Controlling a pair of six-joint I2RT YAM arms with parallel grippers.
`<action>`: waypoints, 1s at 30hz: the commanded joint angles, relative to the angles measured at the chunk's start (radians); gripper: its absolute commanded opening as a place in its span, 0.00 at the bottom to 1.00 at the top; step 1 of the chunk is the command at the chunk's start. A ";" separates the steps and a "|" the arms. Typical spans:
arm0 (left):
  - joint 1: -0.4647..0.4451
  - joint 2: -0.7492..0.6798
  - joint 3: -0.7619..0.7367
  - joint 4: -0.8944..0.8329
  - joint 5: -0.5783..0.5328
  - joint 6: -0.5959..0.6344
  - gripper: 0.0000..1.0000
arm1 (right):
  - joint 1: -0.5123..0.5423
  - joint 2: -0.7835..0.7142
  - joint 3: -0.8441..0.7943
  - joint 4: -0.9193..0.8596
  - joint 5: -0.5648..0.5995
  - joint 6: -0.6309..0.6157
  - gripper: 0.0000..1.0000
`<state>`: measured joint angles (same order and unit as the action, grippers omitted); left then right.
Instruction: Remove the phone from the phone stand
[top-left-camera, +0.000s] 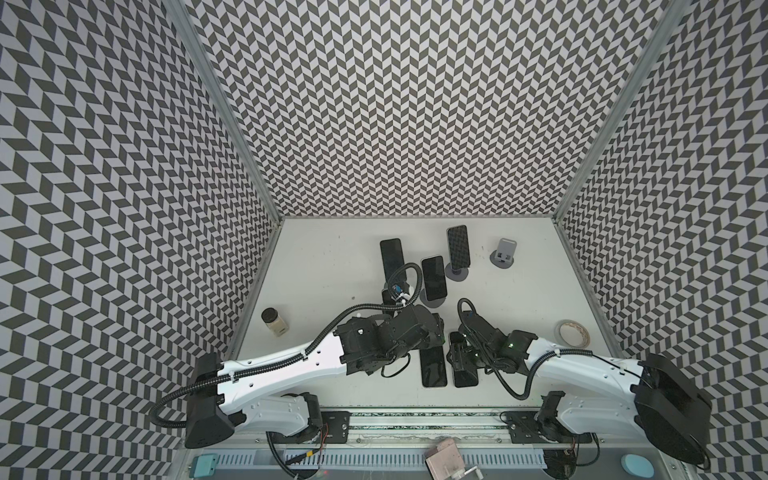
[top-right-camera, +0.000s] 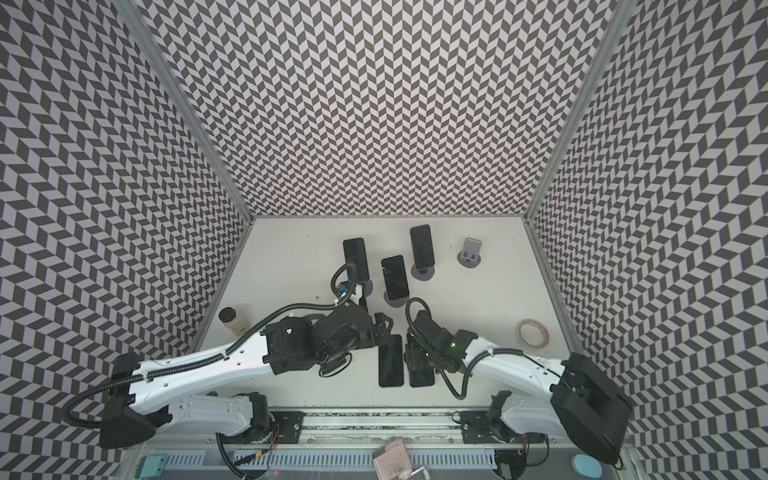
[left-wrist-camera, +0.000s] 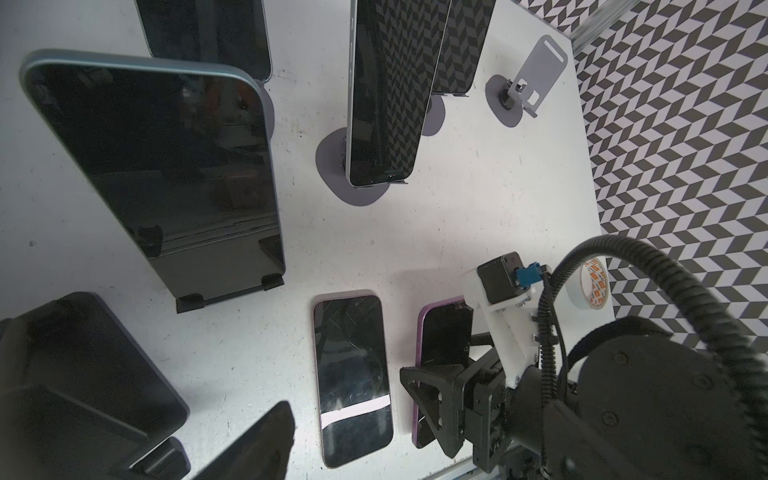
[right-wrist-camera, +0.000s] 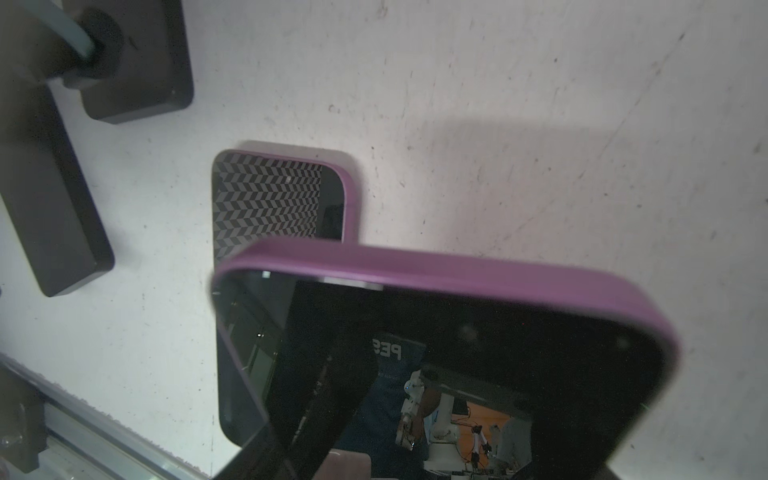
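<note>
Scuffed white bench (top-left-camera: 332, 266) between chevron walls (top-left-camera: 395, 104), phones (top-left-camera: 457, 247) propped on stands (top-left-camera: 457, 274) at the back, right fingers (left-wrist-camera: 432, 386) clamped on purple phone (right-wrist-camera: 457, 270) low over the bench, colour only in wrist views, left fingers (left-wrist-camera: 257, 440) apart.

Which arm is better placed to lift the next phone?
Left. The left end effector is open and empty near the teal phone on its stand; the right end effector grips the purple phone.

Bright even light casts soft shadows on the table (top-left-camera: 332, 257); edges bow, wrist foregrounds blur.
</note>
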<state>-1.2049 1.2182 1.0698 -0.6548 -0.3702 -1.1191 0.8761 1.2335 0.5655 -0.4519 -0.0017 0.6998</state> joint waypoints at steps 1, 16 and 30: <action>-0.007 -0.020 -0.011 -0.012 -0.026 -0.010 0.94 | -0.009 0.014 0.028 0.052 -0.020 0.001 0.57; -0.006 -0.005 -0.021 0.023 -0.028 0.016 0.95 | -0.029 0.131 0.115 -0.032 -0.020 0.024 0.54; -0.007 -0.021 -0.037 0.005 -0.016 -0.016 0.95 | -0.042 0.161 0.113 -0.066 -0.092 0.090 0.57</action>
<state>-1.2049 1.2217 1.0481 -0.6449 -0.3717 -1.1191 0.8391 1.3659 0.6537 -0.5129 -0.0555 0.7551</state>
